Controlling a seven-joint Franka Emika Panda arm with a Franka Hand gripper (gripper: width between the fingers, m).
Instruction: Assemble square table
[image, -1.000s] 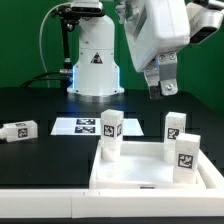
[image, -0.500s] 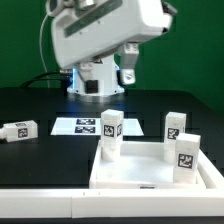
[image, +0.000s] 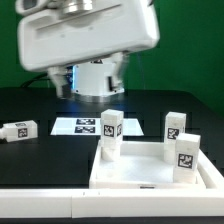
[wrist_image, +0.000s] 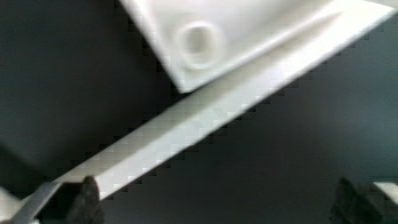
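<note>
The white square table top (image: 140, 176) lies at the front of the black table. Three white tagged legs stand upright on or at it: one at its far left corner (image: 110, 135), one at the far right (image: 175, 127), and one nearer on the right (image: 187, 156). A fourth leg (image: 20, 130) lies on its side at the exterior view's left. The arm's white hand (image: 90, 35) hangs high above the table, clear of all parts. In the wrist view my gripper (wrist_image: 231, 202) is open and empty. Beyond it are a corner of the top with a round socket (wrist_image: 199, 42) and a white rim strip (wrist_image: 196, 110).
The marker board (image: 84, 126) lies flat behind the table top, in front of the white robot base (image: 95, 75). The green wall stands behind. The black table surface (image: 40, 155) spreads to the exterior view's left.
The arm has swung from the exterior view's upper right to the upper left and looms larger. The legs and the table top have not moved.
</note>
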